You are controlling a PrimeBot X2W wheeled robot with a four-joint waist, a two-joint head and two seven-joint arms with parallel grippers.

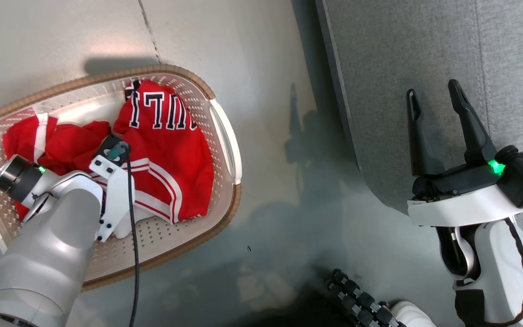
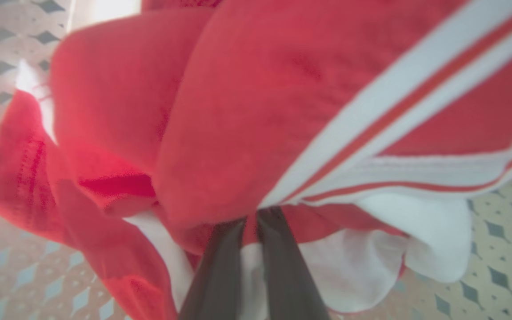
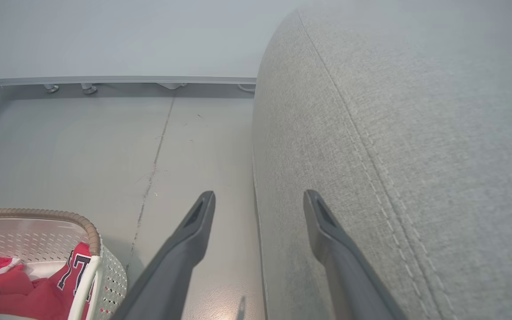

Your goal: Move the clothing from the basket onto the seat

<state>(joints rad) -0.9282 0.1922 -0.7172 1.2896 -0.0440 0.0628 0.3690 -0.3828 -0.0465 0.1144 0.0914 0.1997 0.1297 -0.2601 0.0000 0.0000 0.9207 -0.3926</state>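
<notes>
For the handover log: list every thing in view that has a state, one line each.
clothing: crumpled inside the basket, a fold pinched by the left gripper.
basket: upright on the floor, holding the clothing.
seat: none of the clothing on the part in view.
left gripper: shut on the clothing.
right gripper: open, holding nothing, above the seat's edge.

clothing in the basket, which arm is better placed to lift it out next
Left. The left gripper is down in the basket, shut on a fold of the clothing. The right gripper is open, away from the basket, by the edge of the seat.
</notes>
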